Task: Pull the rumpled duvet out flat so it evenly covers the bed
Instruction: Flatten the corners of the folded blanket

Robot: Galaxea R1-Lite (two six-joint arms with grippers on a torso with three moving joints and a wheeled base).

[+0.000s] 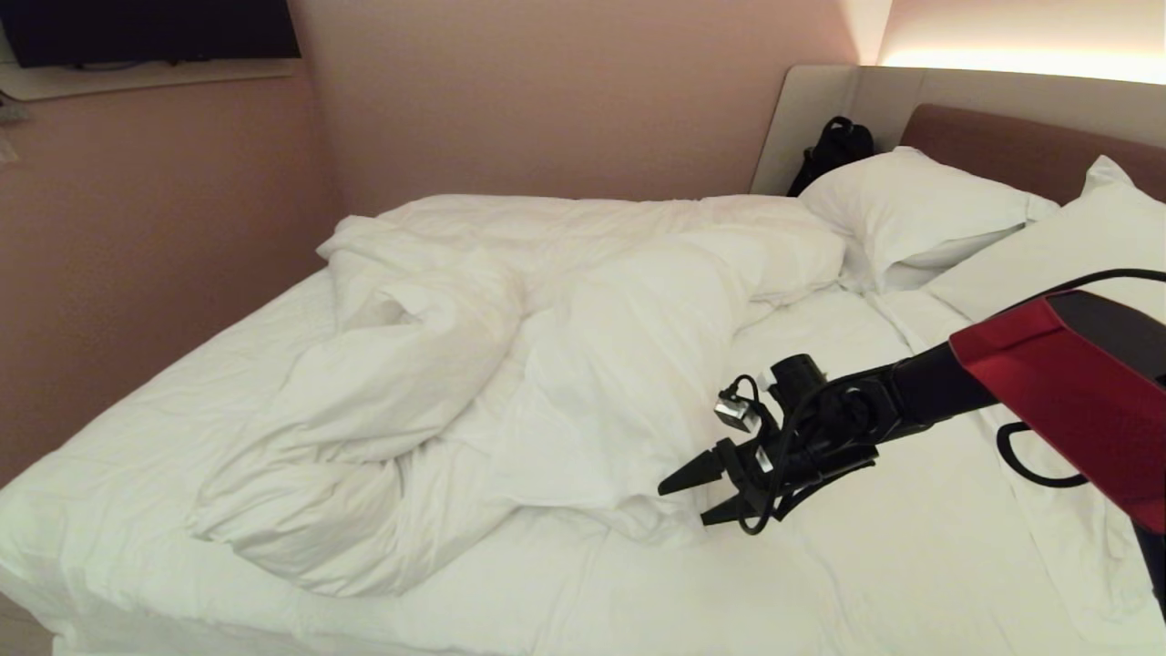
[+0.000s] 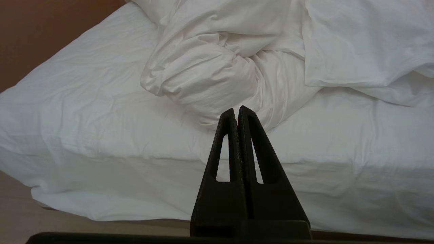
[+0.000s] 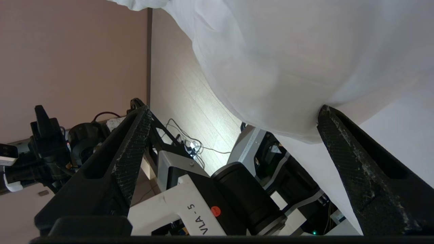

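The duvet (image 1: 510,364) lies bunched in the middle of the bed (image 1: 911,565). The right gripper (image 1: 706,499), fingers wide apart, should grab its near edge deep. The left gripper (image 2: 237,112) fingers are together.

Two white pillows (image 1: 911,214), black bag (image 1: 833,146), wall television (image 1: 150,29).

A hotel-style bedroom: double bed (image 1: 820,583), padded headboard (image 1: 1029,146), pillows (image 1: 911,210), wall-mounted television (image 1: 150,27).
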